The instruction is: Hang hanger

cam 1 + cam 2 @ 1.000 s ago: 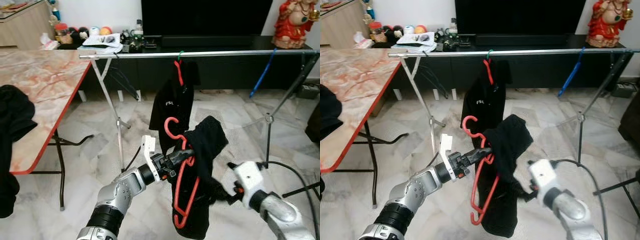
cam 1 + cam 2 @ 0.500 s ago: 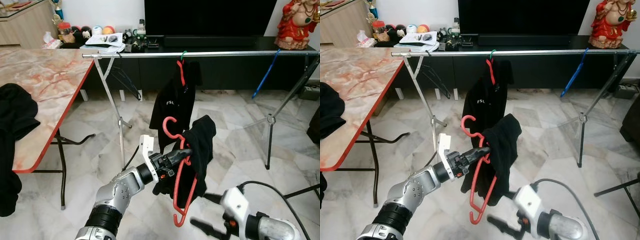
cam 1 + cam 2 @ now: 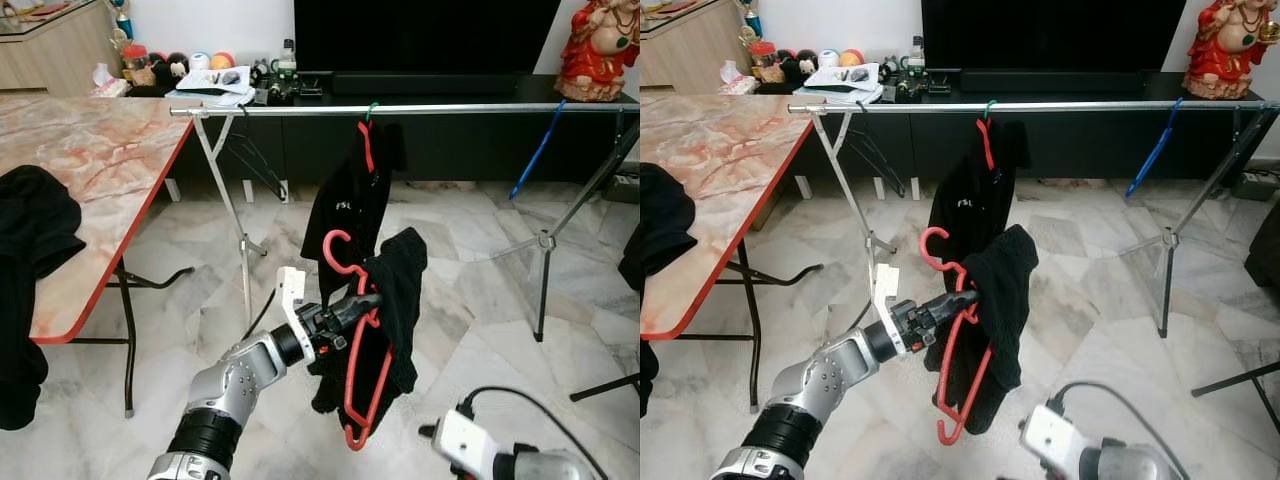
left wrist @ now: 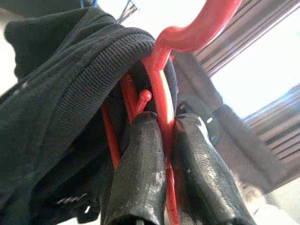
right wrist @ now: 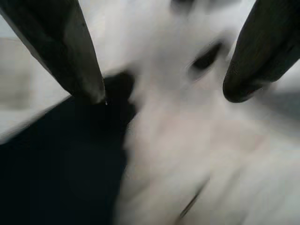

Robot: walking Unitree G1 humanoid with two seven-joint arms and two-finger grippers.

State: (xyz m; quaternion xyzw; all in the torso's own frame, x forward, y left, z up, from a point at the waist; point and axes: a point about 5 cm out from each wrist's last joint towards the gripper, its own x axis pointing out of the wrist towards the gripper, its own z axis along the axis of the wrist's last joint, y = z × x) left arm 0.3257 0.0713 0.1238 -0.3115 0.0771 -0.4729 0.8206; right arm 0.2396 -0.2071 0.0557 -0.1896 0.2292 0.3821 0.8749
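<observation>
At the far left a marble-topped counter carries a heap of dark clothing over its near edge, presumably waiting its turn. My left claw reaches out in front of me, its two fingers pinched tight on the neck of a red hanger, just under the hook. I hold it there, I judge, so that the hook stands free and upright above the claw, ready to go over the rail. A black garment is draped over the hanger and hangs down behind the claw, with the hanger's lower bar showing below it. The hanger sits low and well short of the rail, which runs across the room on its folding stand. On that rail one black shirt already hangs from a red hanger with a green hook, and a blue hanger dangles further right; the open stretch of rail between or beside them looks like my target. At the lower right my right claw is low and moving, fingers spread wide with nothing between them, pointing at the pale floor.
</observation>
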